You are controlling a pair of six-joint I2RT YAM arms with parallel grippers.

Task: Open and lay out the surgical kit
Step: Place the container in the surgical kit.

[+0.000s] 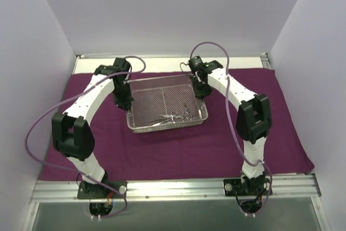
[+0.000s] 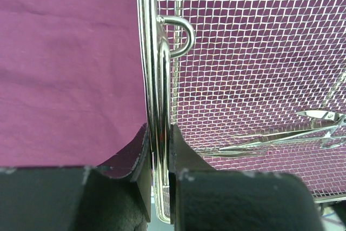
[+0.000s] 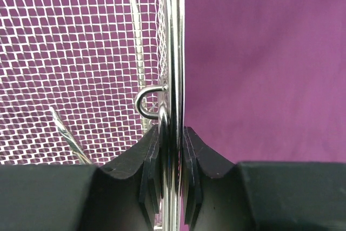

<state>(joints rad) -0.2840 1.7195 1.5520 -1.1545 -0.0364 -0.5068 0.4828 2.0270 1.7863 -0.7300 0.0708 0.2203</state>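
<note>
Cloth [image 1: 178,155] lies spread flat, tray [image 1: 167,129] mid-cloth w/ tools [image 1: 173,117] inside. Your left fingers [image 2: 132,160] & right fingers [image 3: 203,160] are each clamped on a side rim. Step looks like repositioning the tray. Next: move both arms in sync and keep it level so the tools don't slide.
</note>
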